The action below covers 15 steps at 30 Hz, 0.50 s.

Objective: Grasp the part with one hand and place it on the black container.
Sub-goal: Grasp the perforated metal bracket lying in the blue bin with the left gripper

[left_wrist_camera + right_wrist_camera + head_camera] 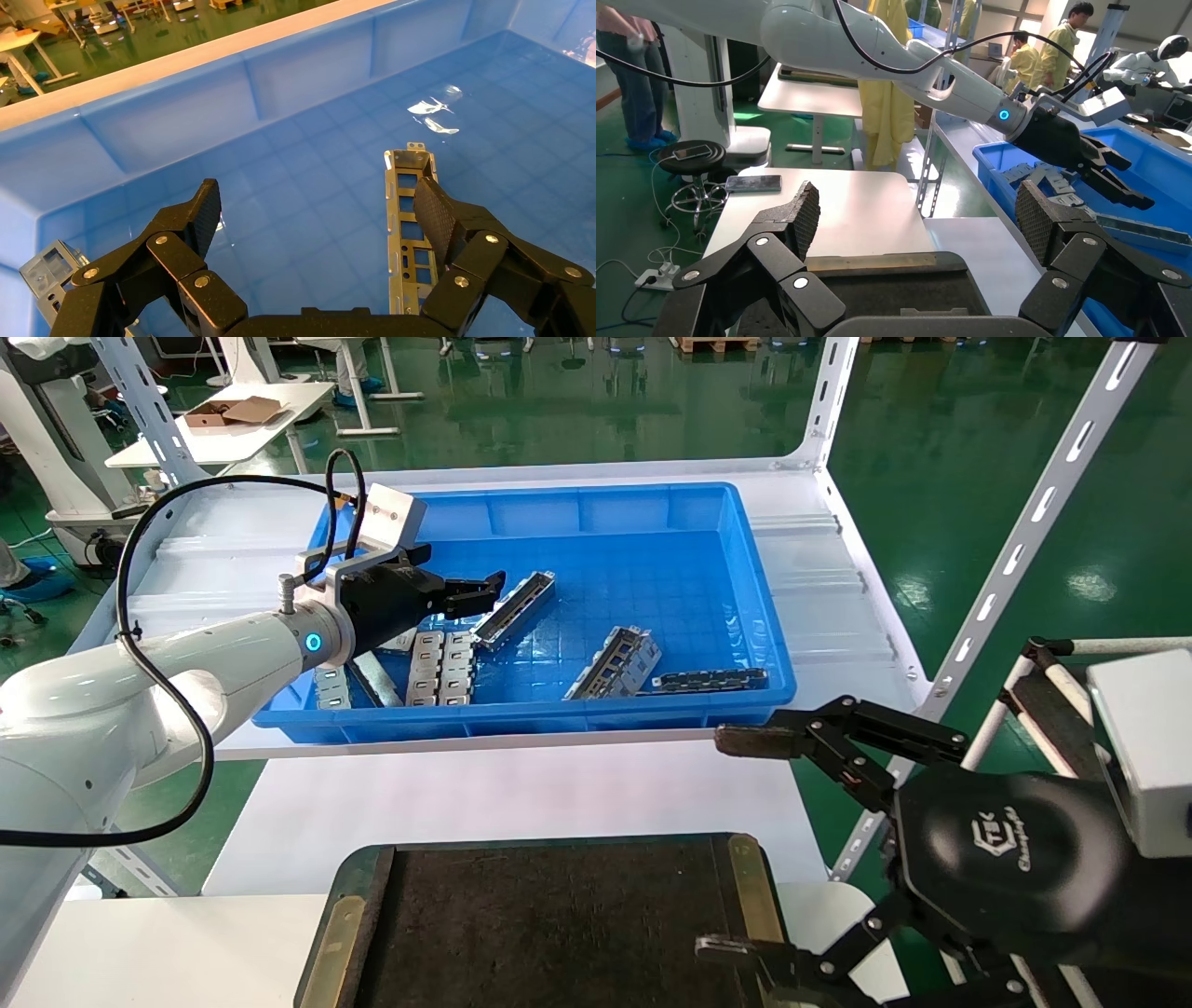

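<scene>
Green workshop flooring surrounded a white rack shelf that carried a big blue bin (736, 617) and a separate white table in front of it that carried the black container (549, 933). Left hand (484, 595) reached into the bin with its fingers spread apart, holding nothing; in the left wrist view one pad (434, 217) overlapped the part (406, 225) while the other stood well apart over the bare blue floor. The part lay tilted on the bin floor, just beside the left fingertips in the head view (515, 607). Flat slotted plates (442, 665) lay under the left wrist, and a wider perforated bracket (616, 663) and a dark narrow strip (710, 680) lay nearer the bin's front wall. Right hand (745, 845) hung at the container's right edge, likewise released and empty. The container's dark surface bore no parts.
</scene>
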Available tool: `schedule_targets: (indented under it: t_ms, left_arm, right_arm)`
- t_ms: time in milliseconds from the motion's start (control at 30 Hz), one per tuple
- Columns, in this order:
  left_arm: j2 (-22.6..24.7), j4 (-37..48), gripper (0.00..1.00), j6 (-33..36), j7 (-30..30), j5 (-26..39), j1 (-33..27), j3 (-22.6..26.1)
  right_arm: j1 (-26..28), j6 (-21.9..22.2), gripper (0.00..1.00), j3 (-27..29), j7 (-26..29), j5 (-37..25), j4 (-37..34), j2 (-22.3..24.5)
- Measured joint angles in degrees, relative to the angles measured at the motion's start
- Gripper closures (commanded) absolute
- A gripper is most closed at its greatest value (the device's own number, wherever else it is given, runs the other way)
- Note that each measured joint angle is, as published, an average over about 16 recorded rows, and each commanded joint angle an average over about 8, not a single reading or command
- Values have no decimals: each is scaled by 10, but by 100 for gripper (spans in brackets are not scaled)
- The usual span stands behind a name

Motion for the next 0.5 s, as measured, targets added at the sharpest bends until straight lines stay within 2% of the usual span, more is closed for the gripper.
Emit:
schedule_targets:
  t_ms: [500]
  left_arm:
    - [1,-6,0,9,-8,3,10,3]
  right_arm:
    - [0,0,0,0,0,0,0,0]
